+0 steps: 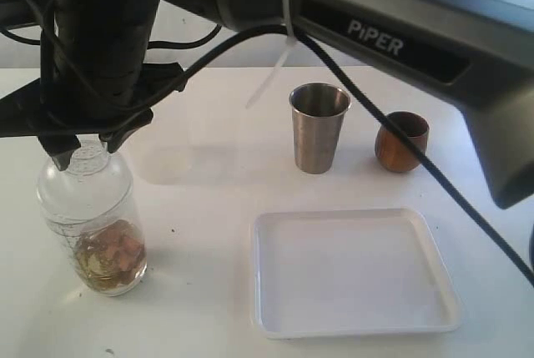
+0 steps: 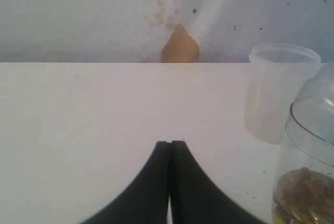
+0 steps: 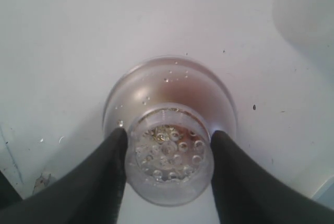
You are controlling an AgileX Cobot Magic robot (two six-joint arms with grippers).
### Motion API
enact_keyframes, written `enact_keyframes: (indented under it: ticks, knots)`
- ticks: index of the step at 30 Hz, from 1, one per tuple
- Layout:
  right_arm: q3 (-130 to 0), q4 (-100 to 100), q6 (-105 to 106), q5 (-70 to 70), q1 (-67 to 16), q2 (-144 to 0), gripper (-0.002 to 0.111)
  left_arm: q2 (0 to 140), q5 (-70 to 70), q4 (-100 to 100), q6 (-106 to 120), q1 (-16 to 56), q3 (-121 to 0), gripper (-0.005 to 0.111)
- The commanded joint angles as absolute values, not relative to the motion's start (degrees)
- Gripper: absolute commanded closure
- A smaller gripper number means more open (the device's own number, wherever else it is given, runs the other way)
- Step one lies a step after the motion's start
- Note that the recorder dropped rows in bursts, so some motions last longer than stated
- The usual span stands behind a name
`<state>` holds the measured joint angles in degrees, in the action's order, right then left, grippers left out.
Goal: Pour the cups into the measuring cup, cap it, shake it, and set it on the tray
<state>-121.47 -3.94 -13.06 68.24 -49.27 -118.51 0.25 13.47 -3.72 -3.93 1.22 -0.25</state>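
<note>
The measuring cup (image 1: 92,224) stands upright at the left of the table, with brown bits in liquid at its bottom and a clear dome lid (image 1: 83,164) on top. My right gripper (image 1: 82,148) reaches across from the right and is shut on the lid's neck (image 3: 169,177), one finger on each side. The steel tumbler (image 1: 319,128) and the wooden cup (image 1: 402,141) stand upright at the back. In front of them lies the white tray (image 1: 275,291), with nothing on it. My left gripper (image 2: 170,143) is shut and holds nothing, with the measuring cup (image 2: 308,182) off to its side.
In the left wrist view a translucent plastic tub (image 2: 279,93) stands on the table beyond the measuring cup. The right arm (image 1: 392,32) and its cable (image 1: 417,153) cross over the back of the table, above the two cups.
</note>
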Motion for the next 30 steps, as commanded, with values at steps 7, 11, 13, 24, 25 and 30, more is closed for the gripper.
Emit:
enact_keyframes:
  ticks: [7, 11, 13, 24, 25, 30]
  knots:
    - [-121.3, -3.2, -13.3, 66.1, -49.3, -118.4, 0.108, 0.0, 13.4, -3.8, -4.1, 1.3, 0.0, 0.107]
    - [-121.3, -3.1, -13.3, 66.1, -49.3, -118.5, 0.108, 0.0, 13.4, -3.8, -4.1, 1.3, 0.0, 0.107]
    - [-121.3, -3.1, -13.7, 66.1, -49.3, -118.6, 0.108, 0.0, 13.4, -3.8, -4.1, 1.3, 0.0, 0.107]
    - [-121.3, -2.8, -14.1, 66.1, -50.0, -119.1, 0.093, 0.0, 13.4, -3.8, -4.1, 1.3, 0.0, 0.107]
    - [-121.3, -2.8, -14.1, 66.1, -50.0, -119.1, 0.09, 0.0, 13.4, -3.8, -4.1, 1.3, 0.0, 0.107]
    - [-121.3, -2.8, -14.1, 66.1, -50.0, -119.1, 0.086, 0.0, 13.4, -3.8, -4.1, 1.3, 0.0, 0.107]
